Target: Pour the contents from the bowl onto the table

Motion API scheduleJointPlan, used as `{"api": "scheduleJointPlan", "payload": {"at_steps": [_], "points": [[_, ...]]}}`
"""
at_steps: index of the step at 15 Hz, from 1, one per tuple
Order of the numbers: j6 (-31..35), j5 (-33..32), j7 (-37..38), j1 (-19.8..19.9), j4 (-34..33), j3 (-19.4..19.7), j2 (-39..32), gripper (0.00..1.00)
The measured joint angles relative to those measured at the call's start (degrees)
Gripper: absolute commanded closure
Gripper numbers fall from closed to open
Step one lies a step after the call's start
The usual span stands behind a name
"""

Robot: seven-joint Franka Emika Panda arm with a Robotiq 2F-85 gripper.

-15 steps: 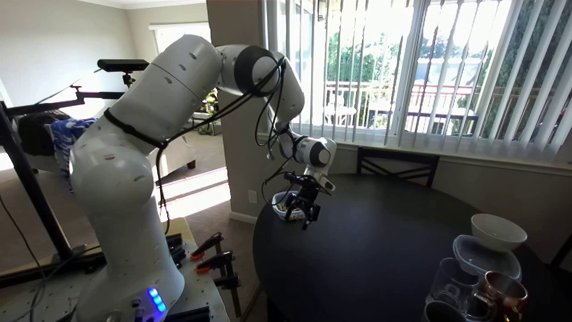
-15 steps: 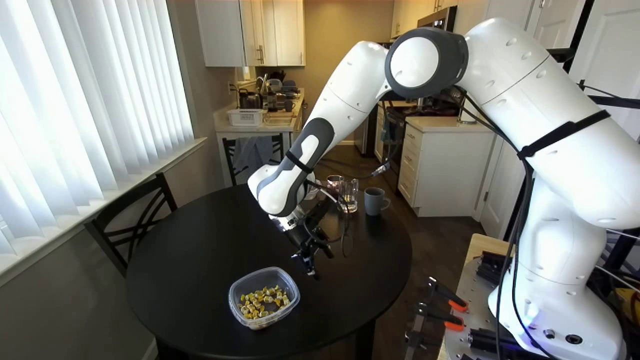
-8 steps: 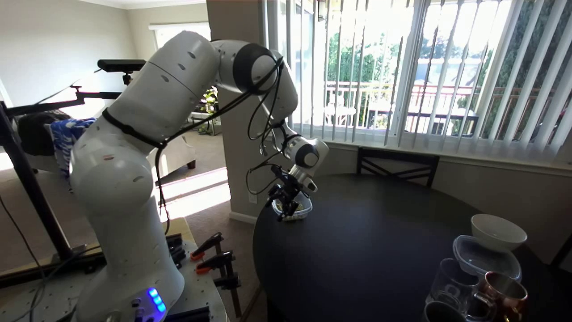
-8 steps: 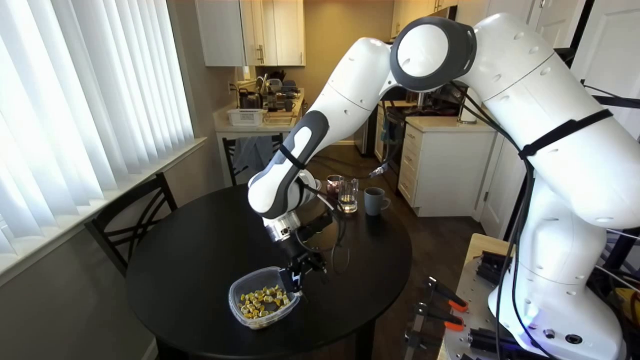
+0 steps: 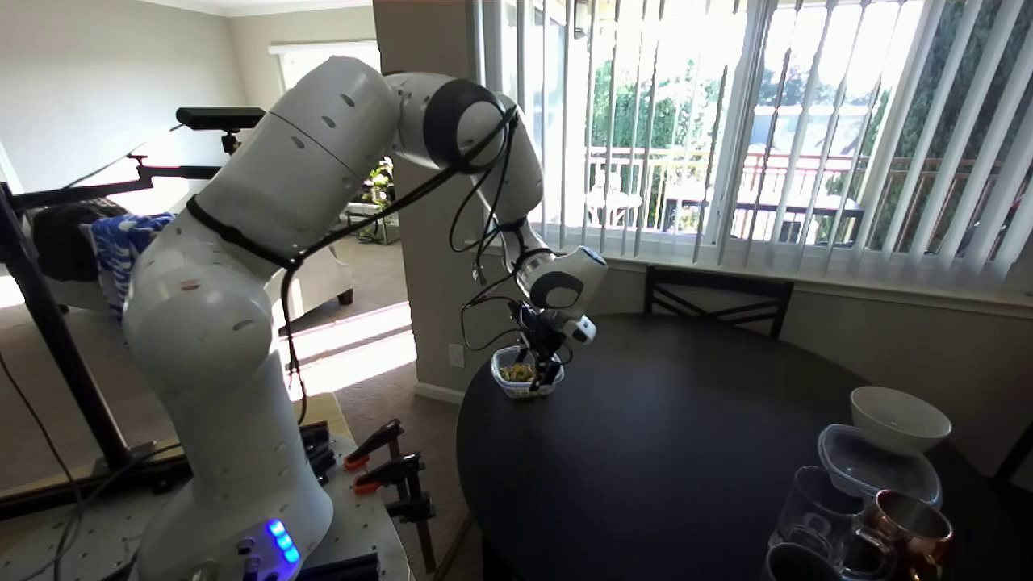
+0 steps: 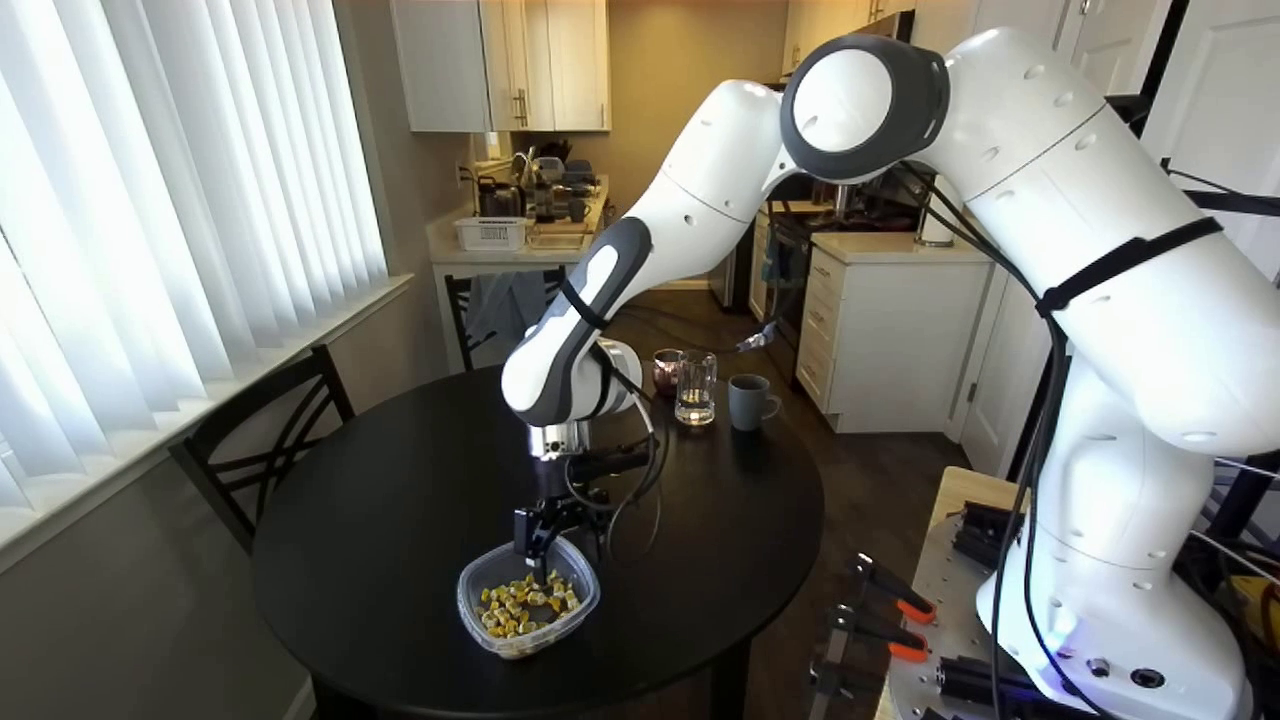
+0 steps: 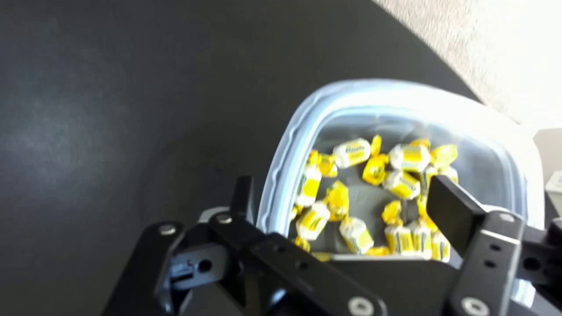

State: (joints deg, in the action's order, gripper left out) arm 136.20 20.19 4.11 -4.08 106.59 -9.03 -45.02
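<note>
Gripper (image 7: 344,195) at rim of bowl (image 7: 377,94) w/ sweets (image 7: 338,202) in.
Fingers (image 7: 452,215) wide apart: 1 just outside bowl rim, 1 over sweets; can't tell if they touch bowl. Bowl sits right way up on table (image 7: 109,109), nr edge. Wrappers (image 7: 352,151) yellow + white w/ small dark print, too blurry to read.

That arm (image 5: 311,161) is white, with charcoal joint rings (image 5: 440,121) and black cables (image 6: 1052,375) (blue lights (image 5: 282,539) at its base (image 5: 226,508)). Its black gripper (image 7: 347,202) has silvery screws (image 7: 361,306).
</note>
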Motion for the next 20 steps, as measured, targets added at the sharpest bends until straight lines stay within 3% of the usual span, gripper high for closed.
{"api": "scheduleJointPlan", "payload": {"at_steps": [1,2,3,6,13,16,20], "points": [[4.05,-0.12,0.0,0.0,0.49,0.16,-0.27,0.0],[7.37,-0.43,0.0,-0.05,1.01,0.36,-0.56,0.25],[10.18,-0.89,0.0,-0.19,1.53,0.61,-0.9,0.26],[16.51,-3.25,0.01,-1.06,3.07,1.71,-2.21,0.47],[19.3,-6.47,1.05,-2.32,3.98,3.64,-3.0,0.93],[19.3,-6.93,1.08,-2.35,3.97,3.9,-2.87,1.0],[19.27,-7.19,1.5,-2.61,3.96,4.08,-2.73,0.98]]}}
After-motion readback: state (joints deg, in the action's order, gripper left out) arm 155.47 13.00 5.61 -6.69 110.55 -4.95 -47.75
